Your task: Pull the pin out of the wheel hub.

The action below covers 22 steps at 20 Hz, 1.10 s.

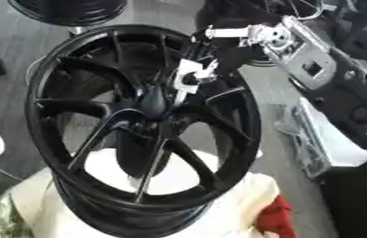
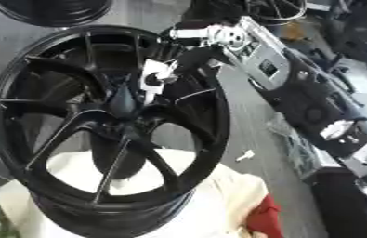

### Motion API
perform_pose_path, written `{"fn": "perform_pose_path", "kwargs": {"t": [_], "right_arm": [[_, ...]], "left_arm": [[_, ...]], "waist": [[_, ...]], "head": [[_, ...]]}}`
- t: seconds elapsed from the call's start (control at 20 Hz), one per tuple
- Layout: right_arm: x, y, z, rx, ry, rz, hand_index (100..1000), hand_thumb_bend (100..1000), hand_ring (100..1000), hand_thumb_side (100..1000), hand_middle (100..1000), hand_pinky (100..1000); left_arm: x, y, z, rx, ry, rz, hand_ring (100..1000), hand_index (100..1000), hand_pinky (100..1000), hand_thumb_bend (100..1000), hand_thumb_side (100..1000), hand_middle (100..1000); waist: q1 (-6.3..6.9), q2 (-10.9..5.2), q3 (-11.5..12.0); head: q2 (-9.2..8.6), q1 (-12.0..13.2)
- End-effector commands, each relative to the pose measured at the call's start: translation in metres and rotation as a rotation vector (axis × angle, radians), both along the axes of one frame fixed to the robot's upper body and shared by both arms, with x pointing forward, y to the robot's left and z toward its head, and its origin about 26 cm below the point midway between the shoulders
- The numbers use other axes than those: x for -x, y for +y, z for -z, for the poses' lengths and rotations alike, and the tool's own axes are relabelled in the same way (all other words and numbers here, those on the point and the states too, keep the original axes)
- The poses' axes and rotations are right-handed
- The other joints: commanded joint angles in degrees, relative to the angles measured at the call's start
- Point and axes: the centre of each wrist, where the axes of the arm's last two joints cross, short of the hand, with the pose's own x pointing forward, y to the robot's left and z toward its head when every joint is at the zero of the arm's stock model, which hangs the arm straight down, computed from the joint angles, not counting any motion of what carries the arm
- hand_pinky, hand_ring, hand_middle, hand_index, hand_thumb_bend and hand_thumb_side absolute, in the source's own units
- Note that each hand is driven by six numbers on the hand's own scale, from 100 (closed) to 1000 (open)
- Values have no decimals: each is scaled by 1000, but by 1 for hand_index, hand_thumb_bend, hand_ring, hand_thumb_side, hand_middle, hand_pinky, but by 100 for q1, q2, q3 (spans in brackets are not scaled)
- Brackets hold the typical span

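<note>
Your right arm [image 1: 316, 65] entered from the upper right and reached over the rim of the black wheel [image 1: 141, 116], which stood tilted on a cream cloth [image 1: 235, 204] with a red rag [image 1: 277, 216] beside it. Your right hand [image 1: 190, 74] was at the wheel hub [image 1: 152, 104], its fingers curled toward the centre, touching or just above it; whether they pinched anything could not be determined. The pin itself could not be made out among the hand parts and the dark hub, and your left hand appeared in neither view.
</note>
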Motion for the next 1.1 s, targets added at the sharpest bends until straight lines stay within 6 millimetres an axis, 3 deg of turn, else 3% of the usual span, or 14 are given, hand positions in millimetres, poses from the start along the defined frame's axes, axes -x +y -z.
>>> {"fn": "perform_pose_path", "kwargs": {"t": [0.05,0.5,0.8,1.1], "right_arm": [[-1,-9,-8,8,-17,25,838,451,795,528,742,840],[-4,-14,-2,-1,-3,52,834,425,787,491,733,832],[-2,-12,-8,-78,-17,54,745,270,729,303,579,802],[1,-11,-16,-205,-51,91,664,180,668,203,501,769]], "left_arm": [[2,5,-10,-31,-34,-12,985,824,778,100,605,835],[2,5,-9,-39,-39,-11,987,824,778,100,606,835],[2,5,-8,-48,-42,-14,989,824,778,100,607,835],[2,5,-6,-55,-43,-13,990,823,779,100,605,836]], "waist": [[47,-46,1],[36,-11,29],[26,6,24],[34,9,22]], "head": [[33,-30],[33,-64],[33,-63],[33,-60]]}}
